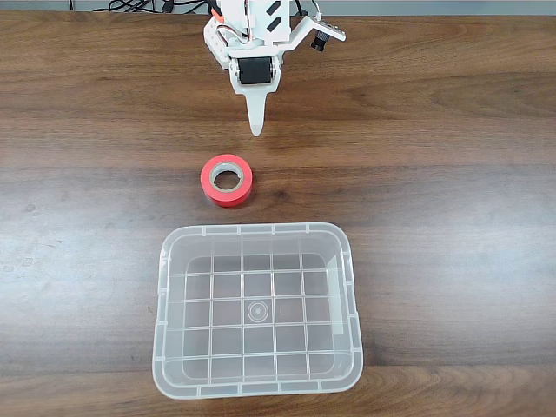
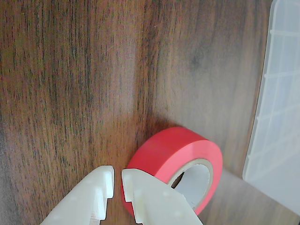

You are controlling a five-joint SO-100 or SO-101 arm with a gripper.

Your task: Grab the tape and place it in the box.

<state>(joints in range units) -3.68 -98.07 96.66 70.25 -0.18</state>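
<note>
The tape (image 1: 227, 180) is a small red-orange roll with a grey-beige core, lying flat on the wooden table just behind the box (image 1: 257, 385), a clear plastic bin with a grid-ribbed bottom. My white gripper (image 1: 255, 127) hangs behind the roll, a short way off, its fingers together. In the wrist view the gripper (image 2: 117, 177) enters from the bottom edge with only a thin slit between the fingertips and nothing held; the tape (image 2: 168, 151) lies just beyond and to the right of them, and the box (image 2: 281, 93) shows at the right edge.
The wooden table (image 1: 452, 191) is bare to the left and right of the box. Dark cables (image 1: 139, 7) run along the far edge behind the arm.
</note>
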